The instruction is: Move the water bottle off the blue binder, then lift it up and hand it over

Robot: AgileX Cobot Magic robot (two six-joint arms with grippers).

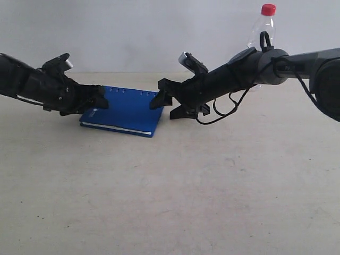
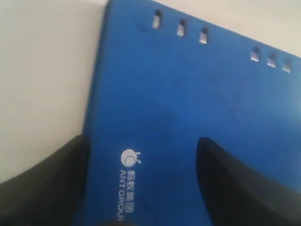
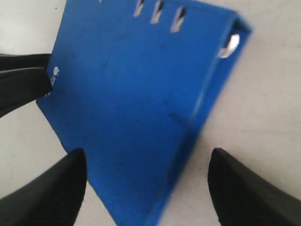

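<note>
Blue binder [image 1: 130,109] lies flat, lengthwise between left end effector [image 1: 101,101] and right end effector [image 1: 163,106], both agape.

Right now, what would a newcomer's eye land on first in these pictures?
The bright blue binder lying on the pale table, centre-left, catches the eye first. A left arm and a right arm, both black, flank it from either side, jaws open at its edges. Behind the right arm stands the red-capped water bottle, off the binder.
</note>
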